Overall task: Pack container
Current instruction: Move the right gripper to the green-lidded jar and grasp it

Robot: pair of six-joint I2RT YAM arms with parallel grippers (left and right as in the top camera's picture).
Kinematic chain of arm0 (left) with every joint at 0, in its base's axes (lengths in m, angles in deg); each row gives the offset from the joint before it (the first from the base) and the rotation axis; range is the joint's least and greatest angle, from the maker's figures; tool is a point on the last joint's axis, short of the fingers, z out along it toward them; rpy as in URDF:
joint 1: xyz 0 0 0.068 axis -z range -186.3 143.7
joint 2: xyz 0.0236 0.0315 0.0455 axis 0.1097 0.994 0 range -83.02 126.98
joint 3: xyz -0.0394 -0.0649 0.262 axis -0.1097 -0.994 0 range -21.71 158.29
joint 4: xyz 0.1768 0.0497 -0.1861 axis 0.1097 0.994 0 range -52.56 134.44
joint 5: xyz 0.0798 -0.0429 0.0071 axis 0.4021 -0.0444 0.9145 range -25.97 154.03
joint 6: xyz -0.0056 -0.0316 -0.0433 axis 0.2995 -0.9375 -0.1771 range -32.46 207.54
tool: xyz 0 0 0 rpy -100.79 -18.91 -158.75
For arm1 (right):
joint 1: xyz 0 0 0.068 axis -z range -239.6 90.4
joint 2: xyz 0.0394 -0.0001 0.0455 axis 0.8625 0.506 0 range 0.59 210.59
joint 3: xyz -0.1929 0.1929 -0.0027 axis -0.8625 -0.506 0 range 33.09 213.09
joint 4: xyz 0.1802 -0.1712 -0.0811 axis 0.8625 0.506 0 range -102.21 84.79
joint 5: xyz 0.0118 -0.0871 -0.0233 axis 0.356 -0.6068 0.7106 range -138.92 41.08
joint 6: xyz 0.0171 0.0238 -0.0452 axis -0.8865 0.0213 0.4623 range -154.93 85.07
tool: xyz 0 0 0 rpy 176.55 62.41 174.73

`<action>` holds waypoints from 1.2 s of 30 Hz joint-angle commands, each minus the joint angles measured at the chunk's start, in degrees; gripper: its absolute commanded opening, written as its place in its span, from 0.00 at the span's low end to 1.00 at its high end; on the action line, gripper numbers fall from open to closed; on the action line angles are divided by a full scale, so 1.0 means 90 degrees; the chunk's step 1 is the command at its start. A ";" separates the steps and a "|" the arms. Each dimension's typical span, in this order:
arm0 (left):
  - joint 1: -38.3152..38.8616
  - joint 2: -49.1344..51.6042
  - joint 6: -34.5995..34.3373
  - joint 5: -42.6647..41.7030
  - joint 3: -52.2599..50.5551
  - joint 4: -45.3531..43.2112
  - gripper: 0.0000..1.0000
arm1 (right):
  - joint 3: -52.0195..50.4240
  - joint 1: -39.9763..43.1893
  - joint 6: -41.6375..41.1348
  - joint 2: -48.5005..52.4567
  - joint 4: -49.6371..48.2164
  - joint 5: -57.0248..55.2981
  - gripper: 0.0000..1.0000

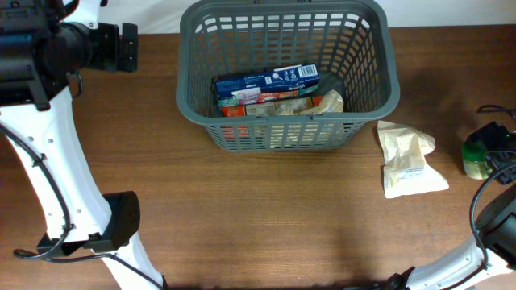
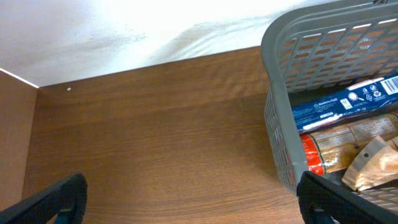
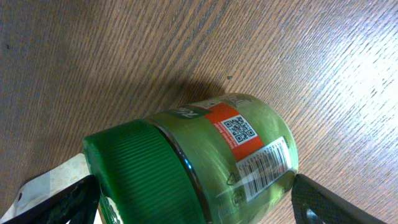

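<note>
The dark grey slotted basket stands at the far middle of the table and holds a blue box and several packets. It also shows in the left wrist view. My left gripper is open and empty above bare table, left of the basket. A glass jar with a green lid lies on its side at the far right. My right gripper is open, with one finger at each end of the jar.
A white crumpled packet lies on the table right of the basket, between it and the jar. Part of it shows beside the jar's lid. The table's right edge is out of view. A white wall runs behind the table.
</note>
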 commanded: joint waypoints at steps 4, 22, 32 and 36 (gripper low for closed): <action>-0.0027 -0.0027 -0.0085 0.0022 0.0000 0.0002 0.99 | -0.0233 0.0036 0.0012 0.0240 0.0049 -0.0265 0.90; -0.0027 -0.0027 -0.0085 0.0022 0.0000 0.0002 0.99 | -0.0063 0.0041 0.0061 0.0019 0.0143 0.0143 0.94; -0.0027 -0.0027 -0.0085 0.0022 0.0000 0.0002 0.99 | -0.0058 0.0041 0.0066 0.0010 0.0194 0.0141 1.00; -0.0027 -0.0027 -0.0085 0.0022 0.0000 0.0002 0.99 | -0.0058 0.0041 0.0087 0.0010 0.0187 0.0141 0.99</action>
